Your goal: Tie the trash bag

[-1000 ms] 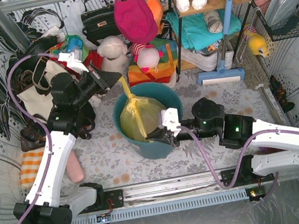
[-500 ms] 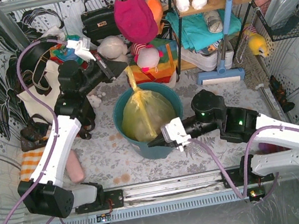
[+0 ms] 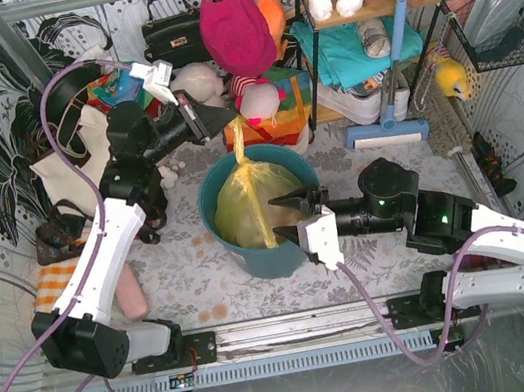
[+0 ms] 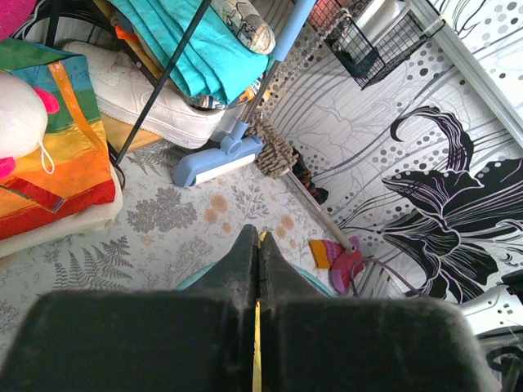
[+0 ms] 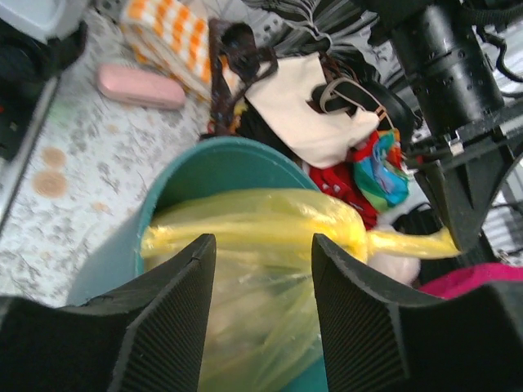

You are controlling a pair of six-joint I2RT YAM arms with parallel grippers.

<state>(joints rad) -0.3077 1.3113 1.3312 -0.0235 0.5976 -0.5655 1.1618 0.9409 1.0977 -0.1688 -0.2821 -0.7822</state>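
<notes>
The yellow trash bag sits in a teal bin. Its top is bunched at a knot-like gather, and a twisted strip rises from there. My left gripper is shut on the end of that strip, behind and above the bin. In the left wrist view the left gripper shows a thin yellow line pinched between its jaws. My right gripper is open at the bin's front right, fingers apart, touching nothing. In the right wrist view the right gripper frames the trash bag beyond its fingers.
A cream tote bag with dark straps, an orange-checked cloth and a pink case lie left of the bin. A blue floor brush leans at a shelf with soft toys behind. A wire basket hangs on the right wall.
My right gripper has let go of the bag, opened and drawn back to the right. My left gripper has moved up and back, pulling the strip straight.
</notes>
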